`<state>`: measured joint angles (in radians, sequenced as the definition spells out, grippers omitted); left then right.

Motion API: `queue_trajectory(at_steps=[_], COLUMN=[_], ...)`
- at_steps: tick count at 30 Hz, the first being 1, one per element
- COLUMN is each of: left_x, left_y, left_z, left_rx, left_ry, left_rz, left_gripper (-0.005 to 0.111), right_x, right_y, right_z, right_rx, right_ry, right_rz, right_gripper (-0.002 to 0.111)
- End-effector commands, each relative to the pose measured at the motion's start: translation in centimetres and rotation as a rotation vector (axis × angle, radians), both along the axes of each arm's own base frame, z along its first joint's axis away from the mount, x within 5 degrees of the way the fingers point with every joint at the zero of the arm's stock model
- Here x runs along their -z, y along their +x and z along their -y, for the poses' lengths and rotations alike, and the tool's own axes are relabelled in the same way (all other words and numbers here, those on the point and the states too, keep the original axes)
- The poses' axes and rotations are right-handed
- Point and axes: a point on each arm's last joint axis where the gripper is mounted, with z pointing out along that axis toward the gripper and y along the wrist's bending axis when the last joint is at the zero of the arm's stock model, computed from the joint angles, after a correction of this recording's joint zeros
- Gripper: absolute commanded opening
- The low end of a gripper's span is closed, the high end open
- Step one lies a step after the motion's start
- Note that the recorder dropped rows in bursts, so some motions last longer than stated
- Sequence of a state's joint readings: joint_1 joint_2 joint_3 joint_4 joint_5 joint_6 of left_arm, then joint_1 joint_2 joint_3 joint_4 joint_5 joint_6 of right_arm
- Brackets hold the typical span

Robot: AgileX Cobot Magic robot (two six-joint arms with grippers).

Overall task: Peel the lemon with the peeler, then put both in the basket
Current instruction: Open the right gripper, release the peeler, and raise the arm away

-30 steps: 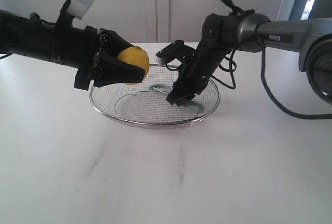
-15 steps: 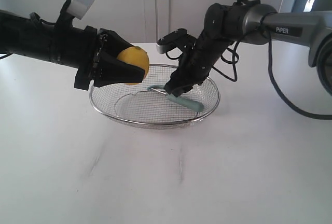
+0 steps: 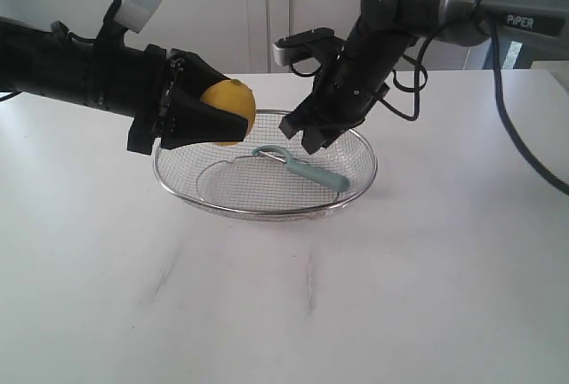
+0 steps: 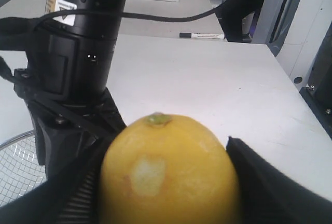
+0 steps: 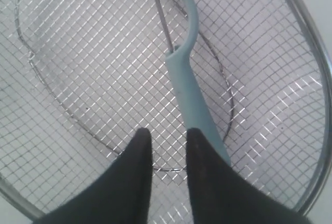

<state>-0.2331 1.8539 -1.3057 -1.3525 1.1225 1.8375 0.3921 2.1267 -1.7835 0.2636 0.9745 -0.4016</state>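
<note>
My left gripper [image 3: 236, 117] is shut on the yellow lemon [image 3: 228, 108] and holds it in the air over the left rim of the wire-mesh basket [image 3: 267, 212]. In the left wrist view the lemon [image 4: 168, 172] fills the space between the two black fingers and shows a pale peeled patch. The teal-handled peeler [image 3: 313, 172] lies inside the basket, its blade head toward the left. My right gripper [image 3: 308, 140] hangs just above it, open, with nothing between its fingers. In the right wrist view the peeler [image 5: 190, 88] rests on the mesh [image 5: 93, 53] beyond the fingertips [image 5: 143, 137].
The basket stands on a white table [image 3: 293, 313], with a white wall behind it. A black marker [image 4: 202, 36] lies on the far part of the table in the left wrist view. A dark cable [image 3: 498, 171] trails from the right arm.
My right gripper has let go of the peeler and risen out of the basket, back toward the far rim. The peeler now lies on the mesh. The left arm has not moved.
</note>
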Motion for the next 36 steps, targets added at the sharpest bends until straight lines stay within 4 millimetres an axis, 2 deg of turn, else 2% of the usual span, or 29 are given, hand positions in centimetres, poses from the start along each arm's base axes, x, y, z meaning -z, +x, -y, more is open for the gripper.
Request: queue_trajectory(at_steps=[1,4,11,26,30,36], left_x=[-1.0,-1.0,-1.0,-1.0,-1.0,-1.0], left_y=[-0.9,-0.9,-0.9,-0.9,-0.9,-0.9], left_z=[0.0,0.0,0.0,0.0,0.0,0.0], left_rx=[0.072,0.072,0.072,0.072,0.072,0.072], left_ry=[-0.068,-0.068,-0.068,-0.068,-0.068,-0.068], left_rz=[-0.02,-0.02,-0.02,-0.02,-0.02,-0.02], left_gripper=[0.0,0.0,0.0,0.0,0.0,0.0], right_x=[-1.7,-1.7,-1.9,-4.5,-5.8,-5.9], right_y=[-0.4,-0.7,-1.0,-1.8,-1.6,-0.8], right_z=[0.3,0.4,0.5,1.6,3.6,9.0], right_rx=[0.059,0.078,0.151,0.301,0.448,0.611], right_ry=[0.02,0.017,0.027,0.045,0.077,0.063], right_rz=[-0.013,-0.049,-0.101,-0.119,-0.144,-0.225], right_gripper=[0.009,0.0,0.0,0.0,0.0,0.0])
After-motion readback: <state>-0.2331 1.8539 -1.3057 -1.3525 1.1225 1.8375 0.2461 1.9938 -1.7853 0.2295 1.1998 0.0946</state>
